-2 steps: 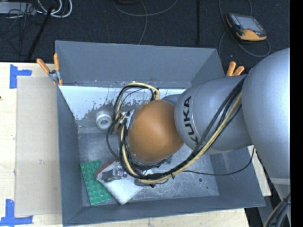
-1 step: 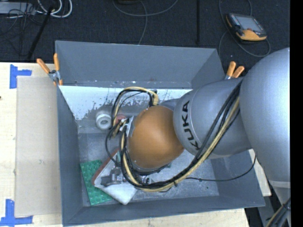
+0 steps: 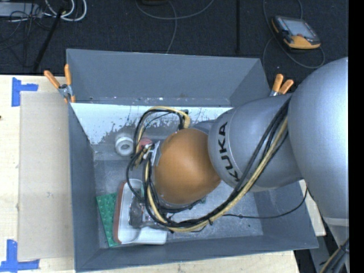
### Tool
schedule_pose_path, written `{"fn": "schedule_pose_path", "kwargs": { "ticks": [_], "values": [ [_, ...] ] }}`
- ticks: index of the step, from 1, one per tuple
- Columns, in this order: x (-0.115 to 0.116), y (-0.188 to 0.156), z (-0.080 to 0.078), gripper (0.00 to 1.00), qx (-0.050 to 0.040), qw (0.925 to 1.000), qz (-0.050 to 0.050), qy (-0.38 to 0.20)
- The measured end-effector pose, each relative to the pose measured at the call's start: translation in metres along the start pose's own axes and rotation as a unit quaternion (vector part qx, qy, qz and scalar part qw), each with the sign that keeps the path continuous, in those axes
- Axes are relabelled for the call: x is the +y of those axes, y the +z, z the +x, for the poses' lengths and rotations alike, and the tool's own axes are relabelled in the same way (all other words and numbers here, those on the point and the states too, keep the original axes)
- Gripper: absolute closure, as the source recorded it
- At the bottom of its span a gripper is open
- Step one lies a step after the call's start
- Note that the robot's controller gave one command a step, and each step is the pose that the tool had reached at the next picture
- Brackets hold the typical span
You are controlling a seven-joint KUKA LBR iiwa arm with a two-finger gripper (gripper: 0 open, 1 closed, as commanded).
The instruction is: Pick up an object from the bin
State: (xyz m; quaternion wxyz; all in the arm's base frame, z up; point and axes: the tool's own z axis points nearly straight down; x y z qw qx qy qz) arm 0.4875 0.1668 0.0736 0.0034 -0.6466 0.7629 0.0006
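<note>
1. Surface. The bin (image 3: 82,198) is grey sheet metal with sloping walls. Its floor (image 3: 111,172) is scuffed and speckled white, most densely on the far slope. The landmark for all positions below is the orange cover (image 3: 185,166), a smooth rounded dome fixed to the arm's wrist.

2. Near zone. Near-left of the orange cover, against the bin's left wall, lies a green pad (image 3: 105,212), flat with a dotted texture. Just beside it, on the side toward the cover, lies a white flat piece (image 3: 149,236) with a reddish-brown edge and rounded corners. The two look to be touching.

3. Gripper. The gripper (image 3: 136,214) hangs below the near-left edge of the orange cover, directly over the white flat piece. The cover and cables hide its state, so it cannot be told whether it is spread, closed or pinching anything.

4. Clearance. Black and yellow cables (image 3: 227,206) loop round the cover. To the near-right of the cover the floor lies bare. On the left, room is tight between cover and wall.

5. Far zone. Far-left of the cover stands a white ring (image 3: 124,145), short and cylindrical, right beside a reddish round item partly hidden by the cables. The grey arm (image 3: 267,147) enters from the right, above the rim.
</note>
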Motion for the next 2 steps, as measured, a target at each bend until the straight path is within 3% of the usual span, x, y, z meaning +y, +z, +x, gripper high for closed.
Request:
{"fn": "schedule_pose_path", "kwargs": {
  "ticks": [1, 2],
  "values": [
    [-0.033, -0.145, 0.071, 1.0, 0.0025, 0.9987, 0.001, -0.052],
    [-0.025, -0.129, 0.067, 1.0, 0.0025, 0.9984, -0.004, -0.056]
  ]
}}
